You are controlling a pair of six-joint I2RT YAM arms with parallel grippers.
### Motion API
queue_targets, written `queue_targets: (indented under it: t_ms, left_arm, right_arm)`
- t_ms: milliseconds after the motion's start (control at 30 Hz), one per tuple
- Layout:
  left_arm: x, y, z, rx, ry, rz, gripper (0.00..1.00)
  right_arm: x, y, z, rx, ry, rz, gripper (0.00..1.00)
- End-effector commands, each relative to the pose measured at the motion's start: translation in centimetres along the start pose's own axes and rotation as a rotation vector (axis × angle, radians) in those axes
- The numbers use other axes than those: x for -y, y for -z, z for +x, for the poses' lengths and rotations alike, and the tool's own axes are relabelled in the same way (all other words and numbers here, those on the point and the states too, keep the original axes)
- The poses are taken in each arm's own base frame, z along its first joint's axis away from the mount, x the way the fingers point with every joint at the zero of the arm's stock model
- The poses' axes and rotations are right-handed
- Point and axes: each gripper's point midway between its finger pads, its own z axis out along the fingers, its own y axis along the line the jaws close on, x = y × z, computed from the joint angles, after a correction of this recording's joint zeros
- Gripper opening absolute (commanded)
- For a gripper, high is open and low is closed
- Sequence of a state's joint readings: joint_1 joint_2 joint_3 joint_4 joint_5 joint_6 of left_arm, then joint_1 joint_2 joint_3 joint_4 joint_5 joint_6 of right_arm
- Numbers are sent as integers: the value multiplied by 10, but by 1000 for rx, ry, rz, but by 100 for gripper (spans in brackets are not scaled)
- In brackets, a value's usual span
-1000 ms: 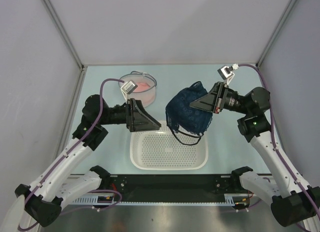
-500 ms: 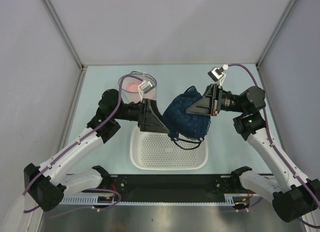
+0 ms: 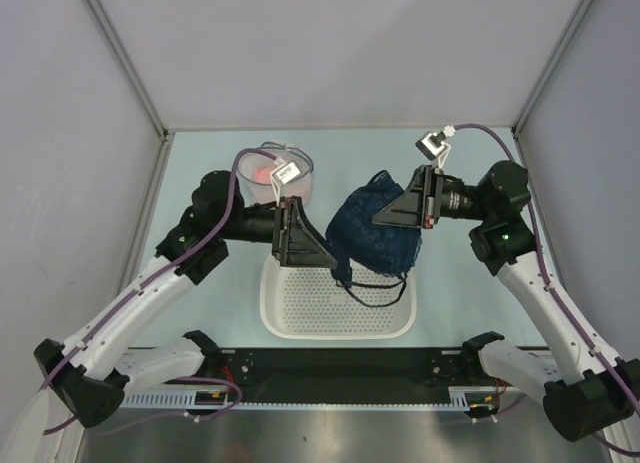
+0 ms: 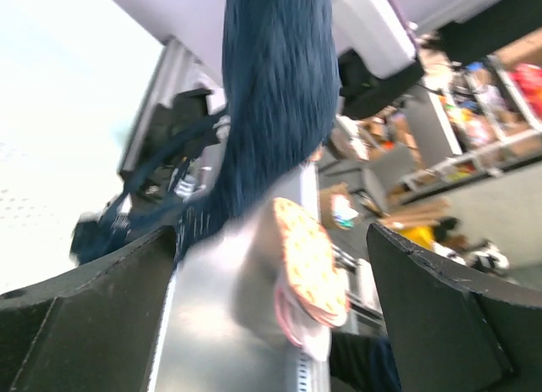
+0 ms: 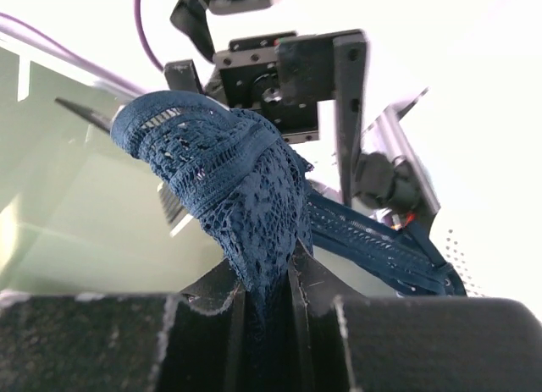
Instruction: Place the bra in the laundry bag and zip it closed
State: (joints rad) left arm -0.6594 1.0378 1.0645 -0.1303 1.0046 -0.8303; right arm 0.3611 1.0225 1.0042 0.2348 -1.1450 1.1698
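top, right claw (image 3: 385,215): reaching in from the right side, jaws nearly closed & pinching the bra (image 3: 372,238), holding it up off the table (image 3: 445,283)
top, bra: dark blue lace, hanging bunched btwn the two claws, over the far rim of the white perforated basket (image 3: 340,308)
top, left claw (image 3: 318,251): reaching in from the left side, jaws standing wide apart & gripping nothing; tips are sitting just beside the bra's left edge, touching or not – cannot tell
top, laundry bag (image 3: 258,173): sitting on the table at the back, left of centre, behind the left wrist, apart from the bra; wrist cam & cable are covering part of it; sth pink is showing through the mesh; zip state – cannot tell
left wrist, left claw (image 4: 267,240): both fingers (image 4: 93,324) are spreading out to the frame's sides w/ nothing clamped btwn them
left wrist, bra (image 4: 271,96): hanging as a blurred blue column straight ahead of the open jaws
right wrist, right claw (image 5: 267,295): fingers (image 5: 199,316) are squeezing a fold of lace, only a narrow fabric-filled gap btwn them
right wrist, bra (image 5: 224,180): rising out of the grip as a lace hump, straps (image 5: 381,248) trailing down to the right
right wrist, left claw (image 5: 288,87): showing beyond the bra, facing this cam
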Motion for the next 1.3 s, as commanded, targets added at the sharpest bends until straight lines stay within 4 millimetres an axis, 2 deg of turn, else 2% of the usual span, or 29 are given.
queue_targets:
  t_ms: [0,167,300,467,667,733,967,1133,1233,1267]
  left_arm:
    - [5,20,6,28,-98,-113,100]
    - [24,21,17,-26,-77,-21,100]
    - [43,11,10,-16,-54,84,100]
    - [42,-1,1,-27,-26,116,100]
    - [35,-13,5,-74,4,132,100]
    - [33,-14,5,-79,9,134,100]
    - [45,-12,3,-69,-51,194,100]
    - [45,-15,8,-97,-34,212,99]
    - [45,-16,9,-107,-28,217,91]
    - [45,-17,9,-109,-22,217,84]
  right_arm:
    - [-17,15,-3,23,100,20,13]
    - [-21,16,-9,44,120,24,13]
    - [-25,13,-10,39,116,1,13]
    - [-33,8,-5,9,116,-42,13]
    - [-42,1,2,-29,97,-91,13]
    - [-40,-4,8,-55,86,-105,13]
    - [-26,-18,29,-142,47,-118,13]
    - [-25,-23,32,-173,50,-121,13]
    - [-20,-27,34,-191,45,-111,14]
    - [-20,-28,35,-196,50,-111,15]
